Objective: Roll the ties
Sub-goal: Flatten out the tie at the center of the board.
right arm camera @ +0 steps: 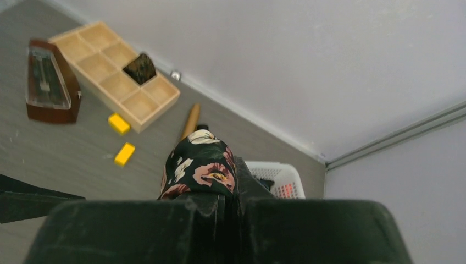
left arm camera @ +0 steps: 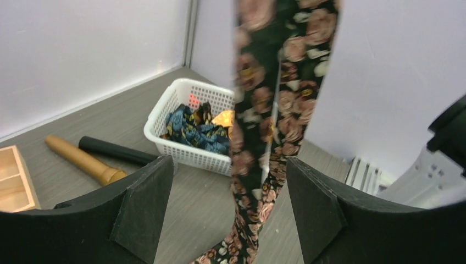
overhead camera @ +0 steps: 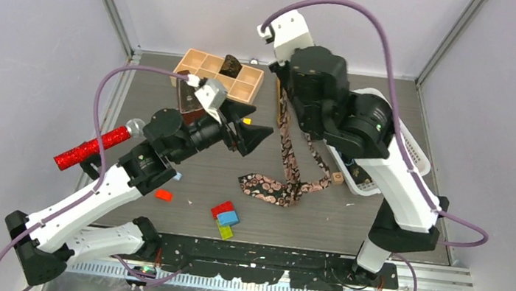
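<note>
The black tie (overhead camera: 286, 143) with pink-beige flowers is hanging from the right gripper (right arm camera: 233, 199), which is being held high above the far middle of the surface (overhead camera: 348, 231). The right jaws are pressing together on the tie's fabric, and a fold of it is bulging out just above the fingertips in the right wrist view. Two strands are running down side by side. The lower part, with its wide end, is lying curled on the middle of the surface.

The left gripper (overhead camera: 252, 136) is hovering just beside the hanging strands, on their left, with its jaws spread wide. In the left wrist view the tie is showing in the gap between the two black fingers (left arm camera: 147, 204). Whether it is touching them cannot be told.

A white basket (left arm camera: 165, 113) is sitting at the right edge of the surface, holding a crumpled heap of other ties (left arm camera: 192, 131) in blue-teal and golden-orange. A wooden stick (left arm camera: 82, 159) and a black cylinder (left arm camera: 116, 152) are lying side by side near the far edge, between the basket and a wooden compartment tray (overhead camera: 209, 62). The tray is sitting at the far edge, left of the middle, and a dark rolled tie (right arm camera: 141, 67) is resting in one of its compartments.

A brown case with a clear front (right arm camera: 46, 82) is lying just beside the tray, with two yellow blocks (right arm camera: 118, 122) near it. A red glittery microphone (overhead camera: 91, 147) is lying by the left edge. A small cluster of red, blue and yellow-green blocks (overhead camera: 225, 217) is lying toward the near edge, with an orange piece (overhead camera: 163, 195) to its left.
</note>
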Controlling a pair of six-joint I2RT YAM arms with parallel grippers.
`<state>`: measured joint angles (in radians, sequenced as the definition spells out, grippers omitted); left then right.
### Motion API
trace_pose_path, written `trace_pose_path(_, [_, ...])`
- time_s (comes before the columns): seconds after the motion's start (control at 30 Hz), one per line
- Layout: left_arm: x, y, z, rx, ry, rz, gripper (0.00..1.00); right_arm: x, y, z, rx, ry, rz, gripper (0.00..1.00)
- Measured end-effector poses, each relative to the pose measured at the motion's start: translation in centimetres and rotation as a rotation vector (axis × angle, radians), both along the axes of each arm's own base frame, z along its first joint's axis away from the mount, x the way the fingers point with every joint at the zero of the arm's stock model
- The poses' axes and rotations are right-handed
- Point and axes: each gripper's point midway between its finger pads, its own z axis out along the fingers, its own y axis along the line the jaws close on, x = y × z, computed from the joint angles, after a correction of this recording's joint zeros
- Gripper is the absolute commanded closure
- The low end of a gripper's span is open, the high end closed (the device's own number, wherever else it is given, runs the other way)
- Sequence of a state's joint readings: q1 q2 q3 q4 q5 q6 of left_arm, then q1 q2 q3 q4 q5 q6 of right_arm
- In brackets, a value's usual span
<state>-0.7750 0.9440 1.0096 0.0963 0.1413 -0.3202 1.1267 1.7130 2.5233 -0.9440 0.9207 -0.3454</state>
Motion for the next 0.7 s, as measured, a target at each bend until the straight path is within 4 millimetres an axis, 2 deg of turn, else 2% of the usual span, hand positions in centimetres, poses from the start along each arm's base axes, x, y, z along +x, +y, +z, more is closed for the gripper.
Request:
trace_pose_path(0.07, [-0.8,-0.8,-1.0,0.035,-0.020,-0.021,0.32,0.8,0.7,-3.0,-0.046,0.080,0.009,0.96])
trace_pose_path(0.13, [-1.3,-1.4,-2.7,0.070,-0.015,-0.034,0.38,1.4,0.5,-5.2,-0.071,0.149,0.003,0.97])
trace_pose_path(0.27, [-3.0,-2.5,-5.7,0.108,0.018,-0.065,0.44,2.0,-0.2,-7.5,-0.068,0.228,-0.026,0.99])
trace_pose_path(0.43, [-4.3,-3.5,-5.6,0.072,0.003,-0.094,0.46,2.4,-0.1,-8.8,-0.019,0.281,-0.064,1.00])
trace_pose_path(0.57, [-4.9,-5.2,-4.7,0.027,-0.029,-0.129,0.45,2.9,0.3,-10.0,0.007,0.319,-0.100,1.00])
trace_pose_path(0.7, [-5.0,-7.3,-4.8,0.005,-0.049,-0.158,0.44,3.0,0.3,-11.4,0.003,0.359,-0.130,1.00])
